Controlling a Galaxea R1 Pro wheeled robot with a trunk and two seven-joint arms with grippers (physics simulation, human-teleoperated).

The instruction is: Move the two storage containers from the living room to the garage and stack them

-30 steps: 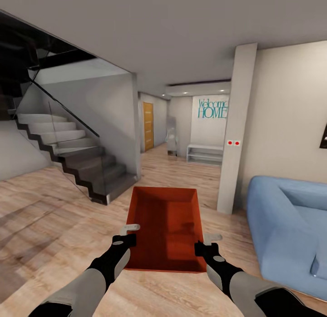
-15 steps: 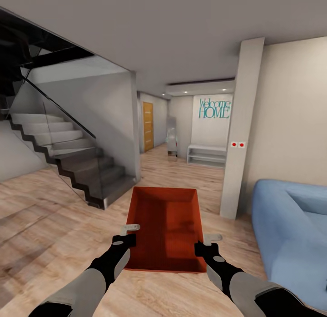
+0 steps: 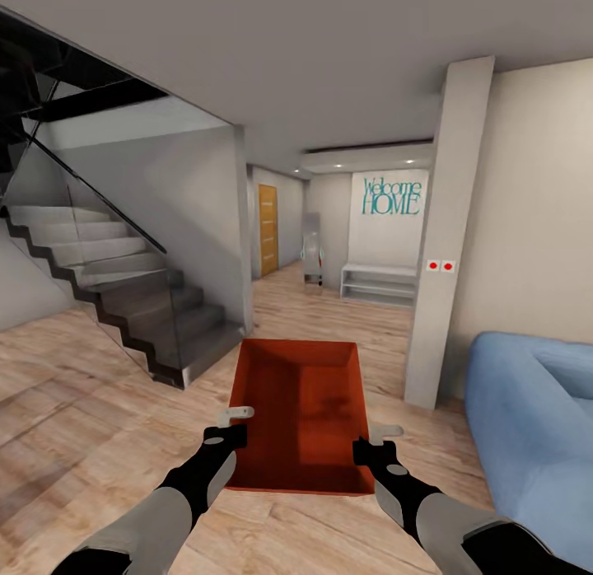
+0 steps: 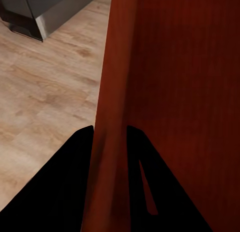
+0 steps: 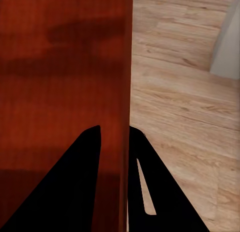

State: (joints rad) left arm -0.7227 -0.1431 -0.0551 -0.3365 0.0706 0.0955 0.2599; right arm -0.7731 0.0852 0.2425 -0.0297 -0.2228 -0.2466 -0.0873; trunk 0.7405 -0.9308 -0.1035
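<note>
One orange-red storage container (image 3: 301, 410) hangs level in front of me above the light wood plank floor (image 3: 82, 410) of the living room. My left gripper (image 3: 233, 433) is shut on its left wall, and my right gripper (image 3: 368, 448) is shut on its right wall. In the left wrist view the thin wall (image 4: 112, 122) runs between the two dark fingers (image 4: 60, 187). The right wrist view shows the other wall (image 5: 125, 92) pinched the same way, with the bin's flat bottom (image 5: 55, 67) beside it. The bin is empty. The second container is out of view.
A staircase with a glass side (image 3: 123, 295) rises at the left. A white pillar (image 3: 449, 229) and a blue sofa (image 3: 535, 410) stand at the right. Straight ahead a hallway leads to a wooden door (image 3: 268, 229), a low white bench (image 3: 377, 282) and a "Welcome HOME" wall sign (image 3: 394, 196).
The whole view has shifted: the staircase slid left and the pillar and sofa slid right, so the camera has moved. The container stays the same in both grippers.
</note>
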